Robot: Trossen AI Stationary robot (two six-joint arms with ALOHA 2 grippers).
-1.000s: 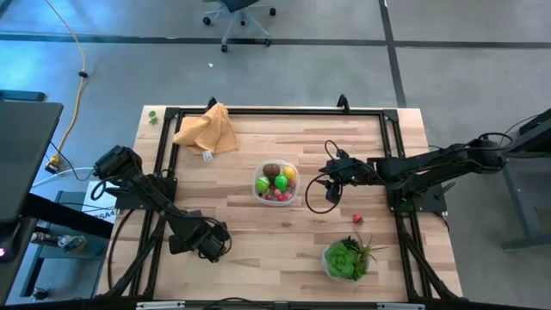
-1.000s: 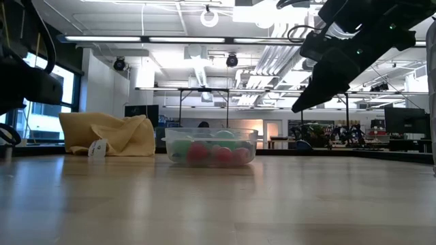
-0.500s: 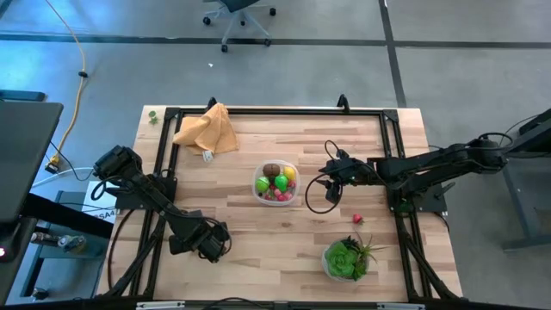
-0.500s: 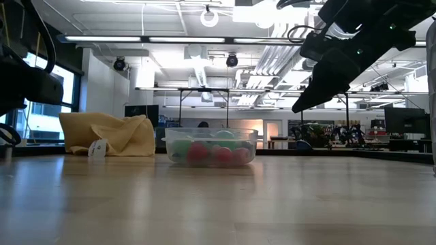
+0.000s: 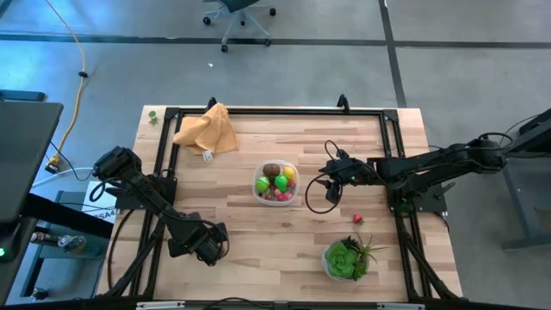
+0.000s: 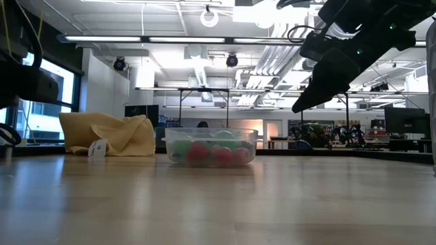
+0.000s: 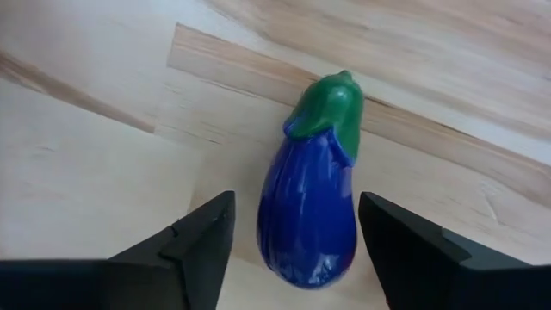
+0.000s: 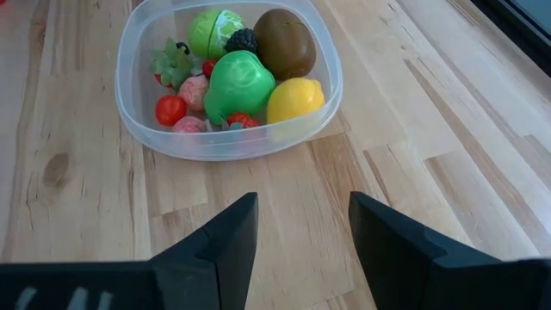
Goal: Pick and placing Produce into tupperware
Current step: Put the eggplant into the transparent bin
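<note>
My left hand (image 7: 293, 237) is low at the desk's near-left edge, its open fingers now straddling the eggplant (image 7: 312, 200), ready to close. My right hand (image 8: 297, 228) waits open beside the tupperware (image 8: 225, 145) mid-desk.

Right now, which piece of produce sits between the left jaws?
The purple eggplant, lying on bare wood between the left gripper's open jaws; most others fill the tupperware.

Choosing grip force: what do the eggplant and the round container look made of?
Eggplant: likely hard moulded plastic, glossy, with sharp highlights on its purple skin and a shiny green cap. Container: thin clear plastic; the wood and fruit show through its walls, and its rim looks whitish.
</note>
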